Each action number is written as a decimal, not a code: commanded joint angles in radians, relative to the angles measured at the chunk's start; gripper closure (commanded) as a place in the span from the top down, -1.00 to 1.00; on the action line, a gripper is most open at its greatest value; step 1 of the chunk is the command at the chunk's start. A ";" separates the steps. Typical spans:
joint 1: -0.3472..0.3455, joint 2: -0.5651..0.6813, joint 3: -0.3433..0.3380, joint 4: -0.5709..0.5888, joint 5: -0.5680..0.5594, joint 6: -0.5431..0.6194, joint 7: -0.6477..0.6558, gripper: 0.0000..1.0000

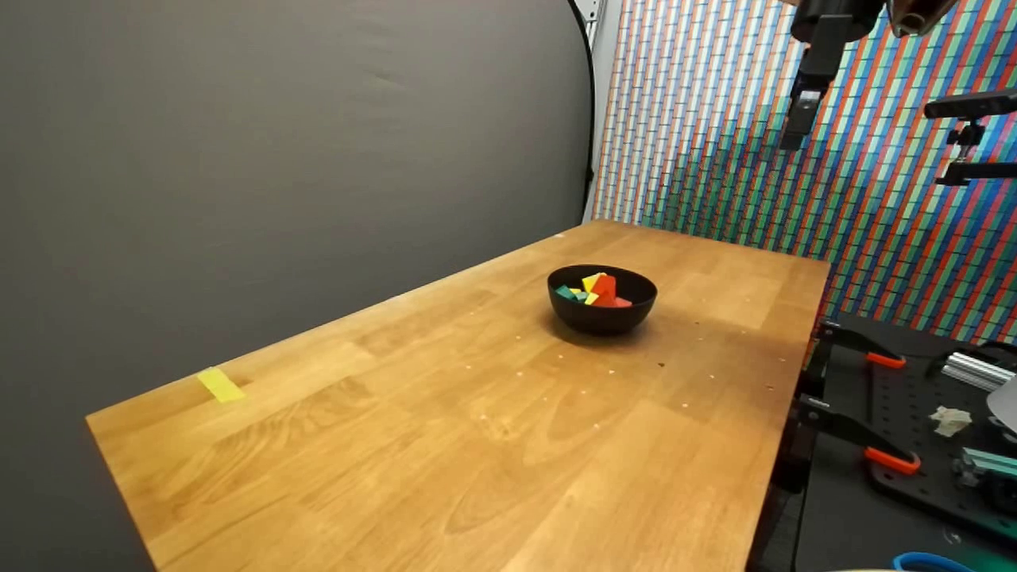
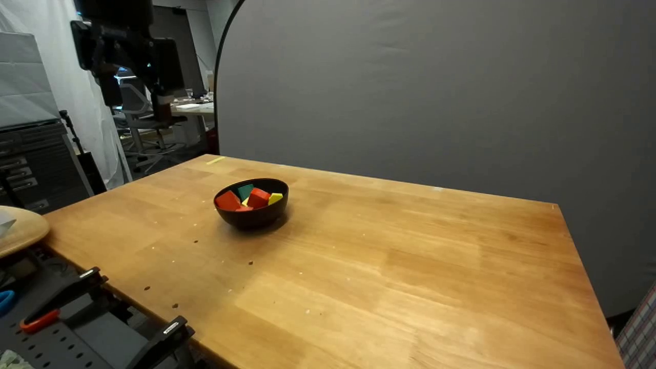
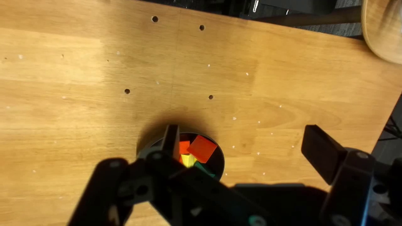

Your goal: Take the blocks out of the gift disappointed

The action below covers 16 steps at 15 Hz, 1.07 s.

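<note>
In an exterior view the wooden table runs from near to far, yellow tape at its left edge. Farther along, the black bowl stands upright with the blocks inside, red, yellow and green. Higher up, well apart from it, the gripper hangs, jaws spread wide, released. A multicoloured backdrop fills the far right.

In an exterior view, yellow tape lies at lower left; a grey backdrop fills the upper left.
</note>
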State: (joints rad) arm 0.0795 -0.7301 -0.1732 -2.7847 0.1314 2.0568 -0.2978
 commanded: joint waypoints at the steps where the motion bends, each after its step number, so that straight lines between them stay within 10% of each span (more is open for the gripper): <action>1: -0.012 0.001 0.011 0.002 0.008 -0.003 -0.007 1.00; 9: -0.006 0.052 0.039 0.018 0.013 0.059 0.030 1.00; 16: 0.035 0.375 0.096 0.141 0.130 0.435 0.155 1.00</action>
State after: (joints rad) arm 0.0994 -0.5264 -0.1172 -2.7284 0.2092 2.3400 -0.2190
